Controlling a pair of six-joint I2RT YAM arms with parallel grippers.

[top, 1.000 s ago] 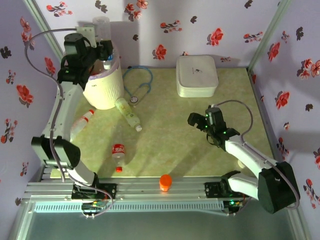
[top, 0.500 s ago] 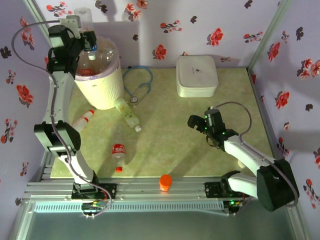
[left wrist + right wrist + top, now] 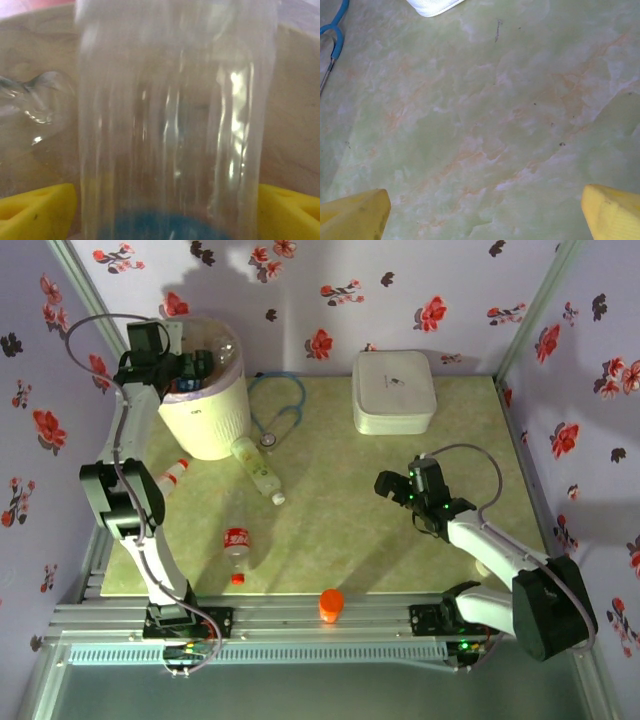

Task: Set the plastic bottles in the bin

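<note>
Dropped since earlier from high above the rim: left gripper [image 3: 198, 366], now low over cream-white cylindrical lilac-lined bin [image 3: 215, 425], fingers [image 3: 35, 210] spread wide either side of clear ribbed plastic bottle [image 3: 175, 125]. Three more clear plastic bottles [image 3: 258, 468] lying on green marbled table [image 3: 350, 510] beside bin. Right gripper [image 3: 485, 210] hovering over bare table, fingers wide apart, empty.

The bin [image 3: 210, 430] is cream, the table [image 3: 340, 510] marbled green, the walls [image 3: 470, 290] lilac with red flowers.
</note>
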